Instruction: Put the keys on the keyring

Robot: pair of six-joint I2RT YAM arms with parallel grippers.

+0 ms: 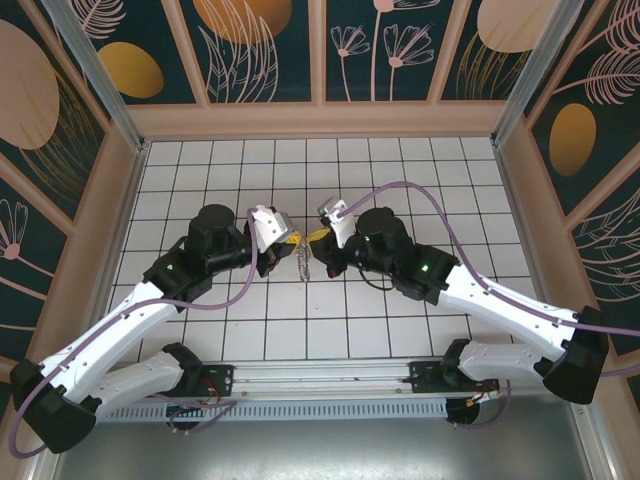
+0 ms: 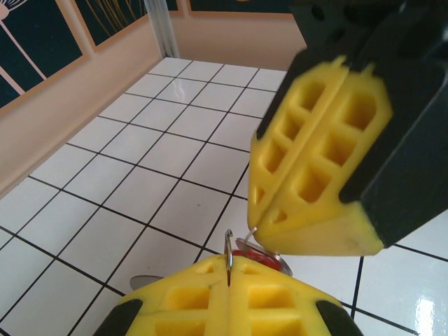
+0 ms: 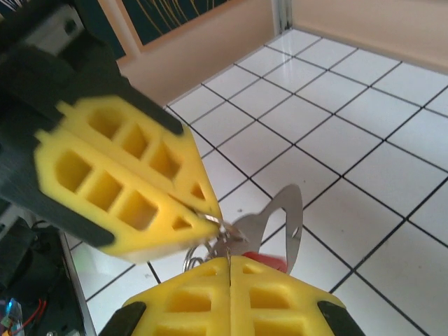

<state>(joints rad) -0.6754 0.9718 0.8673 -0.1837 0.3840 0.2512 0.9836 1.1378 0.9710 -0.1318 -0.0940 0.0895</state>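
We see both arms reaching inward so that their tips meet above the middle of the white tiled table point(image 1: 330, 170). That puts the two parts in front of both wrist cameras and off the surface, where a loop can be worked freely.

The left gripper point(image 2: 229, 274) is clenched on the thin oblong wire keyring point(image 2: 228, 245). The wire stands edge-on in the seam between its yellow pads, a hold that fixes the loop and leaves the rest of it exposed. In the overhead view a small bunch of plain metal keys point(image 1: 303, 262) dangles just below the two tips.

The right gripper point(image 3: 229, 269) is also clenched, nose to nose with the left. The small silvery metal key with a red plastic tag point(image 3: 283, 217) sits right at its fingertips, blade pointing up and tag just beside the seam. From the left wrist a thin wire runs out of the right gripper's tip, so we cannot tell whether it pinches the key itself or a strand of wire.

We judge this to be the threading step. The tagged key is at the loop, touching or nearly so, but we cannot tell whether it is on it.
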